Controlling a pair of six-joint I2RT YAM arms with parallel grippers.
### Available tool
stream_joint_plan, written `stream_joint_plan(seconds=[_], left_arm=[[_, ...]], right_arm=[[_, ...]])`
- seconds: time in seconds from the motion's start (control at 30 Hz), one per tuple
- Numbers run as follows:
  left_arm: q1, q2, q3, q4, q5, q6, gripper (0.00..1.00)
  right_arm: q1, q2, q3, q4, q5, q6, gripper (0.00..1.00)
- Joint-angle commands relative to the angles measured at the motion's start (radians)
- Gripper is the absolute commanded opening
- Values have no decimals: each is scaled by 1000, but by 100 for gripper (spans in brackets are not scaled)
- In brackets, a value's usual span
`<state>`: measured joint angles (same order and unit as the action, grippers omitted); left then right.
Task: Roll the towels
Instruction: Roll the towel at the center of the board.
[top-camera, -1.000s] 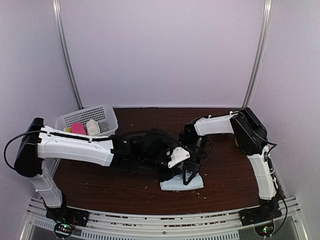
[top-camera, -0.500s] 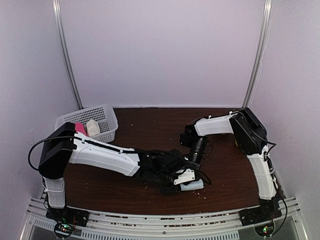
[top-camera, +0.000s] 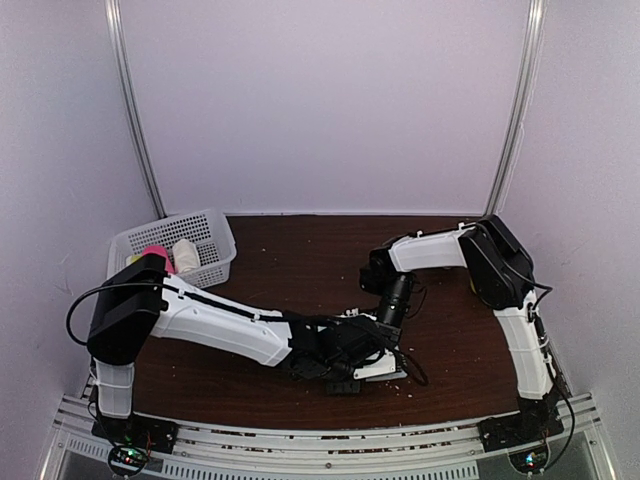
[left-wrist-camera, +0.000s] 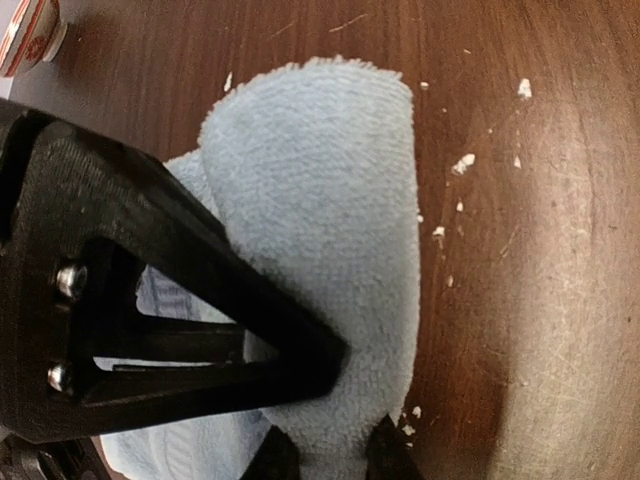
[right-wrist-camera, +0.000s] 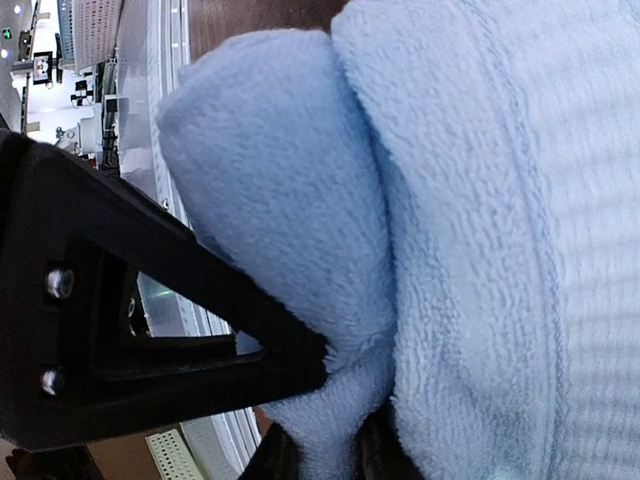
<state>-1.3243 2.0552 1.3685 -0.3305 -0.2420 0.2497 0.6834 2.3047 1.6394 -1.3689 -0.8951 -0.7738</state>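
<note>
1. Right, the pale blue towel (top-camera: 388, 372) lies low centre of the top view, near the table's front edge, with both arms converged on it.
2. Left gripper (left-wrist-camera: 325, 455): tips closed on a fold of the blue cloth at the bottom of the left wrist frame. I read it as pinching the curled edge to keep the turn tight.
3. Right gripper (right-wrist-camera: 320, 452): same here, cloth squeezed between the tips at the bottom of its frame, so it is gripping the towel. It is likely holding the other end so the roll stays even.
4. Towel material: thick fluffy terry, doubled into a rounded hump, with a flatter ribbed band at the right of the right wrist frame. It is soft and would probably spring open if released.
5. Table (left-wrist-camera: 540, 330): dark glossy wood grain with scattered white flecks.
6. Basket (top-camera: 215, 232), upper left of the top view: white perforated plastic. The cream-white towel (top-camera: 186, 255) looks rolled inside it, beside a pink roll (top-camera: 155, 254).
</note>
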Motion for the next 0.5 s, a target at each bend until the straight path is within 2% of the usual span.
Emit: stream_joint_plan(seconds=[0.0, 0.1, 0.23, 0.33, 0.47], left_arm=[[7, 66, -3, -2, 38, 2, 8], [7, 60, 16, -41, 115, -18, 1], [16, 71, 95, -150, 256, -53, 0], [57, 94, 169, -237, 440, -103, 0], [165, 180, 270, -343, 717, -197, 0]], right_arm=[[2, -2, 12, 55, 108, -31, 25], [-15, -88, 47, 33, 124, -26, 34], [-83, -223, 148, 15, 155, 11, 39], [-153, -339, 259, 11, 179, 82, 42], [-240, -502, 371, 45, 151, 120, 46]])
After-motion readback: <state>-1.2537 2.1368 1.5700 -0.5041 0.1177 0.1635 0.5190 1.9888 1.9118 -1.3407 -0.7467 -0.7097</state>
